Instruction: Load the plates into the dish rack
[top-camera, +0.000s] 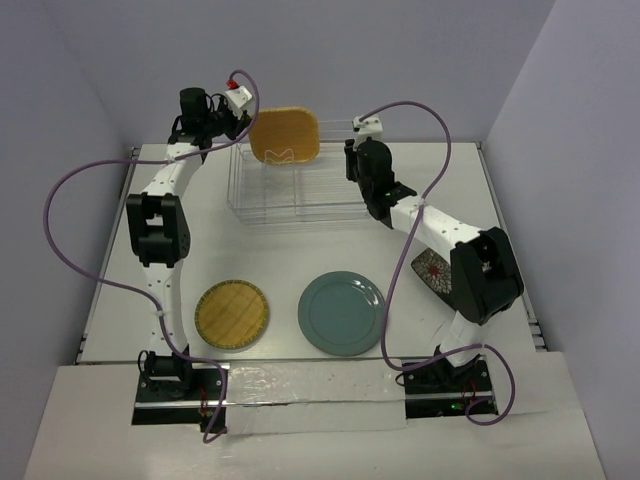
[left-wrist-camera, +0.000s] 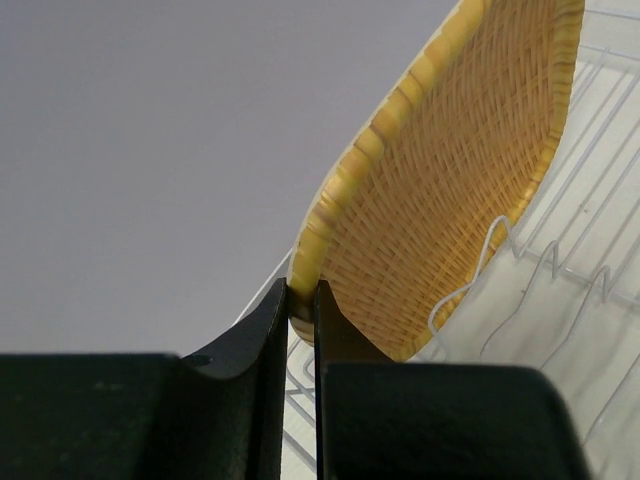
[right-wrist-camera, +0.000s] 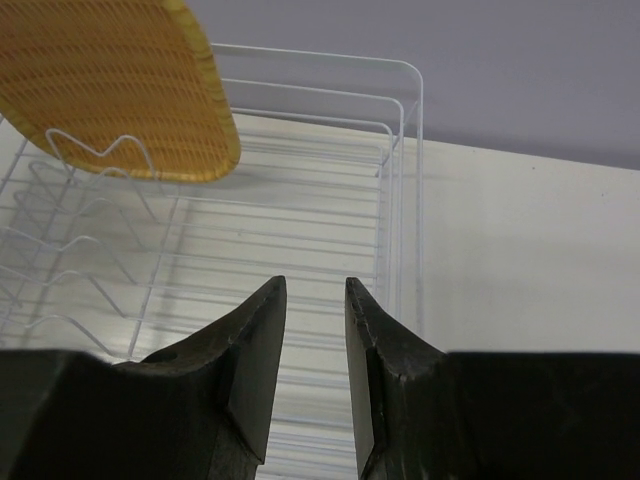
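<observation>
My left fingers are matt black; the orange-tan plate looks woven, the dish rack smooth white wire

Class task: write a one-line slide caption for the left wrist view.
Left gripper pinches the rim of the orange-tan plate, tilted at the wavy dividers of the dish rack.
</observation>
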